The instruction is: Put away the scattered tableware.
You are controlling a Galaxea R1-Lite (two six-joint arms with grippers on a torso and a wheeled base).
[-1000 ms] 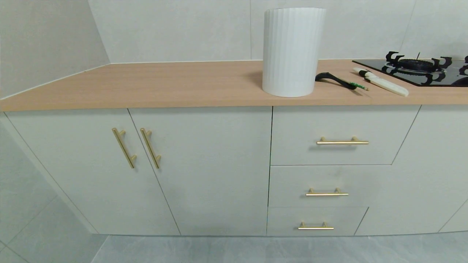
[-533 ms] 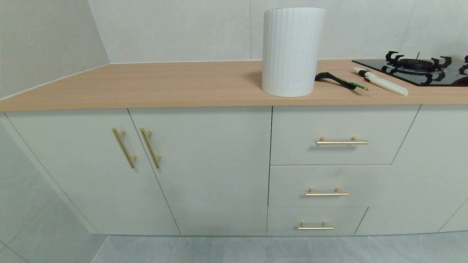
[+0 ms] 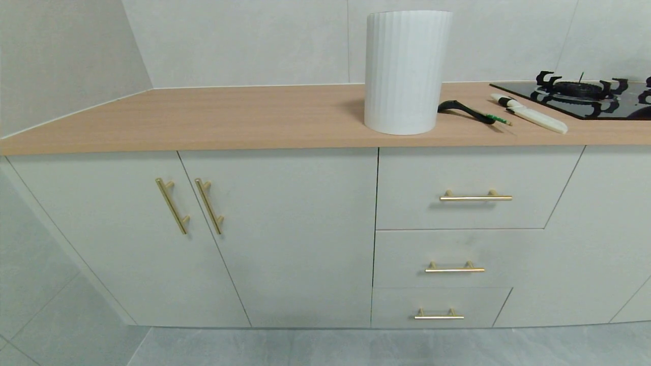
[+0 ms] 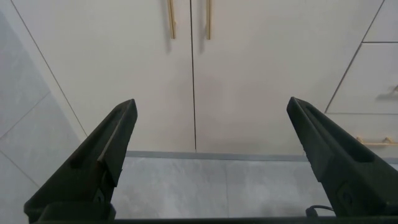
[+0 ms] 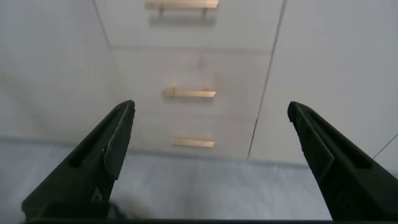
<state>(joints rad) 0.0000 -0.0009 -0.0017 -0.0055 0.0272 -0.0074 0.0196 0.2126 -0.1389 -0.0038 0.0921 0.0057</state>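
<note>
On the wooden countertop (image 3: 229,117) stands a tall white ribbed container (image 3: 405,71). Right of it lie a black-handled utensil with a green tip (image 3: 470,112) and a white knife (image 3: 531,114) with a dark band on its handle. My left gripper (image 4: 211,112) is open, low in front of the double cupboard doors (image 4: 193,74). My right gripper (image 5: 211,112) is also open, low in front of the lower drawers (image 5: 189,93). Neither holds anything.
A black gas hob (image 3: 585,96) sits at the countertop's right end. Below are two cupboard doors with gold handles (image 3: 188,206) and three drawers with gold handles (image 3: 475,197). Grey tiled floor (image 3: 356,348) runs along the cabinet's foot.
</note>
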